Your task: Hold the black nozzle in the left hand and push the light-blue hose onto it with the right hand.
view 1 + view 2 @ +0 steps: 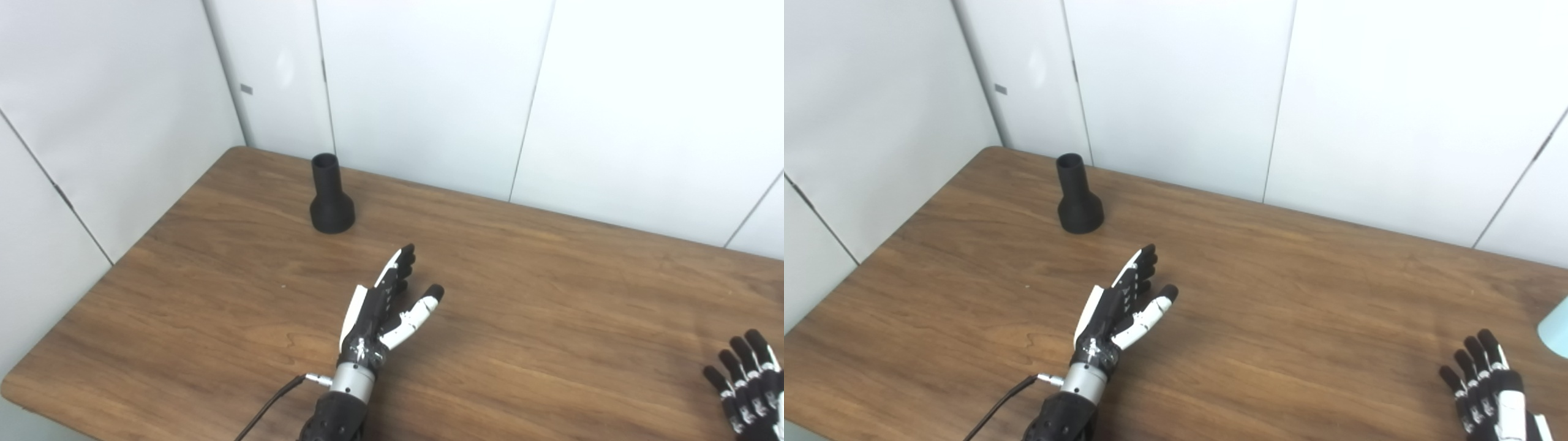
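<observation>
Two hands reach over a brown wooden table (551,318) backed by white wall panels (429,92). One black nozzle (331,196) stands upright on the far left part of the table, near the back edge. It is matte black, with a wide round base that flares inward to a narrower straight tube, and the tube's open mouth faces up. Nothing touches it.

The left hand (383,312) is at the near middle of the table, well apart from the nozzle and nearer to the camera than it. Its black and white fingers (401,260) are stretched out and pointing toward the far side, with the thumb (422,306) spread off to the right; it holds nothing. A thin black cable (269,407) runs from its silver wrist toward the near edge.

The right hand (1485,383) is at the near right corner, its fingers spread apart and empty, partly cut off by the picture's edge.

Only the right eye view shows a small pale blue shape (1554,331) at the right edge of the table, just beyond the right hand; it is cut off, so what it is cannot be told for sure. The left eye view does not take in that part, and shows less of the right hand as well.
</observation>
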